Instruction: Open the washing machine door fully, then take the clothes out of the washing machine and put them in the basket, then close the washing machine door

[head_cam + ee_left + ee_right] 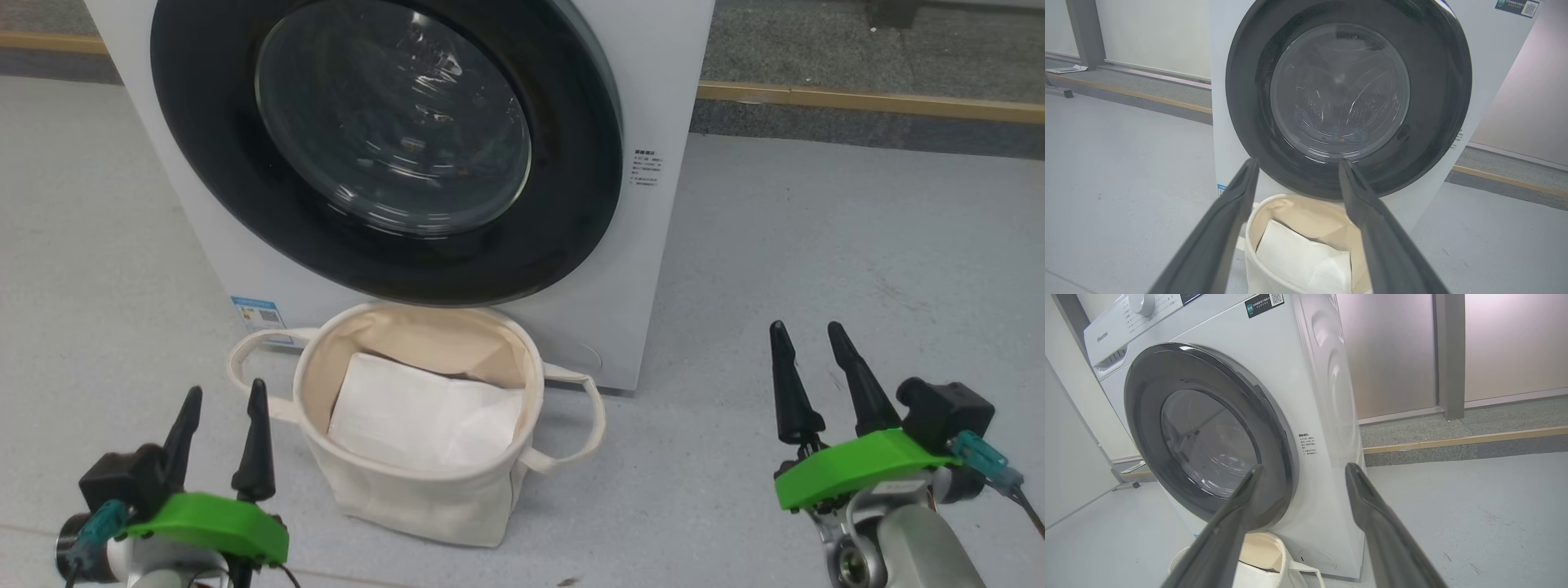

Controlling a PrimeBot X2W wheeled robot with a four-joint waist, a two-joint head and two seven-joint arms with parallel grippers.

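Washing machine door (392, 122) is shut against the front of the washing machine (649, 269). Its black rim lies flat on the white body, and the glass bowl looks toward the robot.

At the lower left of the head view, the left gripper (227, 388) hangs over the grey floor (816, 245). Its two dark fingers (255, 445) stand wide apart and have hold of nothing. It is near the left loop handle of the basket (408, 498) but does not touch it.

The basket stands on the floor just in front of the machine, under the lower edge of the washing machine door. Inside it lies a folded white sheet (424, 408). Low on the machine's front, left of the basket, there is a small blue label (257, 313).

In the left wrist view, a small bluish patch (1337, 136) shows low in the drum behind the glass. It is too dim to say what it is.

At the lower right, the right gripper (806, 327) is well apart from the machine and the basket. Its fingers (853, 384) are also spread wide, with nothing between them.
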